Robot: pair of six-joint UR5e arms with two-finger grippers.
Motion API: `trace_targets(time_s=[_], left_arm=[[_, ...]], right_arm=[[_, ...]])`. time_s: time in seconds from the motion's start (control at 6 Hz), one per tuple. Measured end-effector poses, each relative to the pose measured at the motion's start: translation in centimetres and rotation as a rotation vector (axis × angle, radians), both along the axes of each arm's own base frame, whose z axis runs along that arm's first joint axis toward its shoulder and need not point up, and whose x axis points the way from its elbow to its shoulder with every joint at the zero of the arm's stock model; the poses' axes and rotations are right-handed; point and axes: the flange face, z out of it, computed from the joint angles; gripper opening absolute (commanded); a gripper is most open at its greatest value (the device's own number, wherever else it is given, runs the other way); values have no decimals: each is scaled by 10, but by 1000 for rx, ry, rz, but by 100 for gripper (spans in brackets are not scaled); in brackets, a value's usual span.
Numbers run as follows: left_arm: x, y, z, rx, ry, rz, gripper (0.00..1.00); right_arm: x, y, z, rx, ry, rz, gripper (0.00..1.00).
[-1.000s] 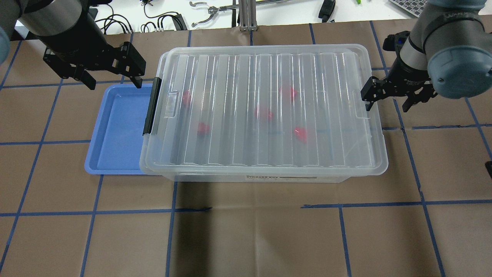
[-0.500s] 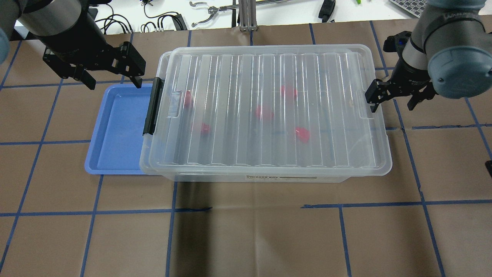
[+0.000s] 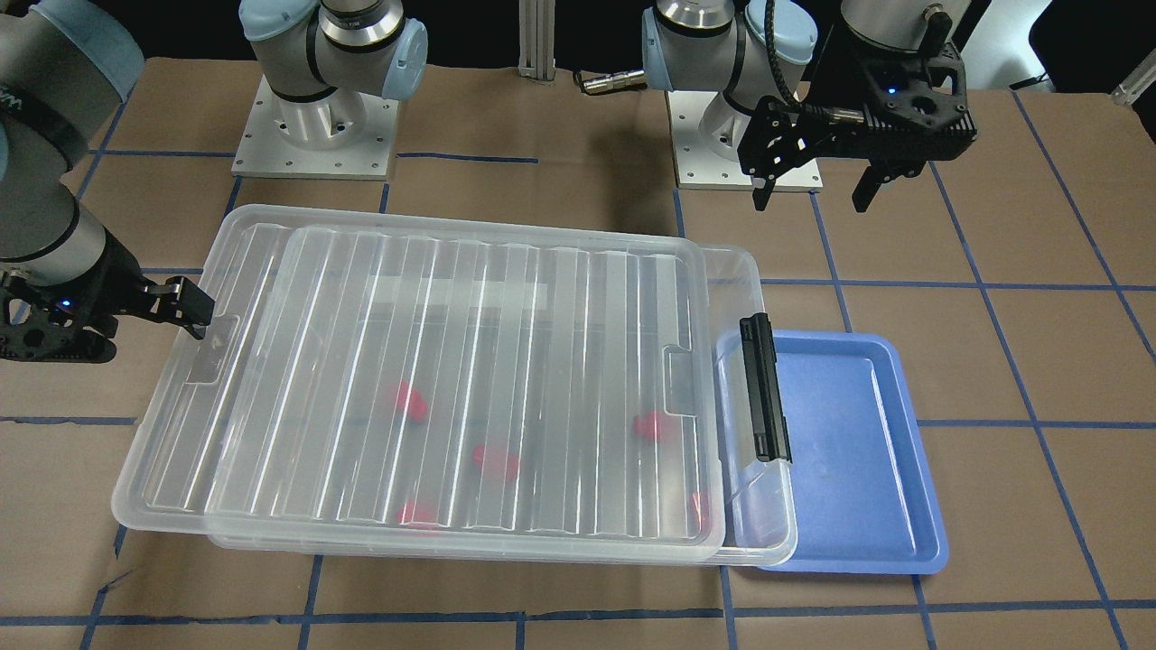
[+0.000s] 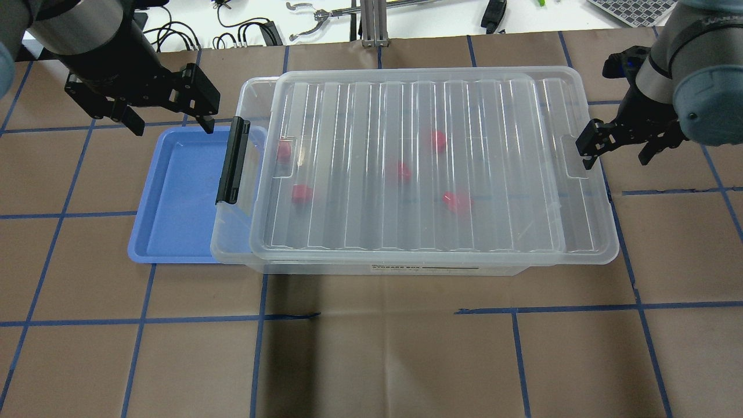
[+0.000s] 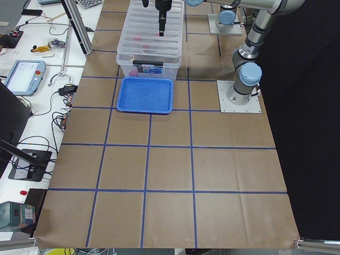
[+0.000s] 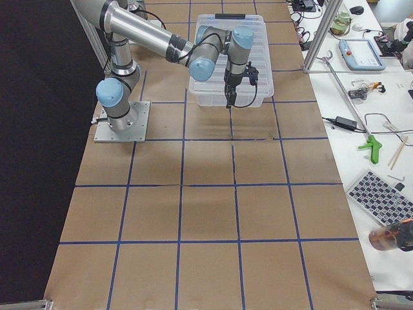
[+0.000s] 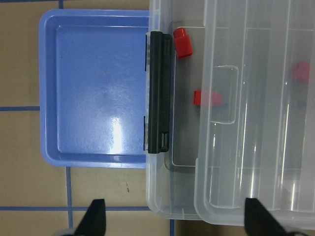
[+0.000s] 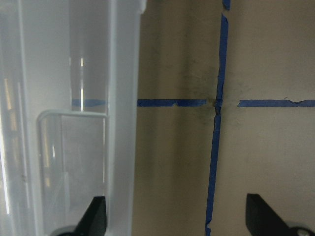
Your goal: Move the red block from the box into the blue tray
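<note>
The clear box [image 4: 383,264] stands mid-table with its ribbed lid [image 4: 406,116] shifted off toward my right side, which leaves a gap at the black latch [image 4: 232,162] end. Several red blocks lie inside; one [image 7: 182,43] is uncovered in the gap and another [image 4: 302,193] sits at the lid's edge. The blue tray [image 4: 174,197] lies beside the latch end, empty. My left gripper [image 4: 171,119] hangs open above the tray's far rim. My right gripper [image 4: 615,157] is open, with one finger [image 4: 586,157] against the lid's end tab.
Brown paper with blue tape lines covers the table [image 4: 371,360]. Cables and tools lie on the white bench [image 4: 325,17] beyond the far edge. The arm bases [image 3: 316,126] stand behind the box in the front-facing view.
The lid has slid toward my right side along with the right gripper, opening a gap over the box at the latch end. The left arm has not moved.
</note>
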Motion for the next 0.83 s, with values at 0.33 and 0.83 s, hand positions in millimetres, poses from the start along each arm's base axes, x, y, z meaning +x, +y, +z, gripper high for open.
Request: trace_targets(time_s=[0.33,0.83], left_arm=[[0,0,0,0,0,0,99],[0,0,0,0,0,-1,99]], right_arm=[[-27,2,0,3,-4,13,100],[-59,5,2,8,19,37,100]])
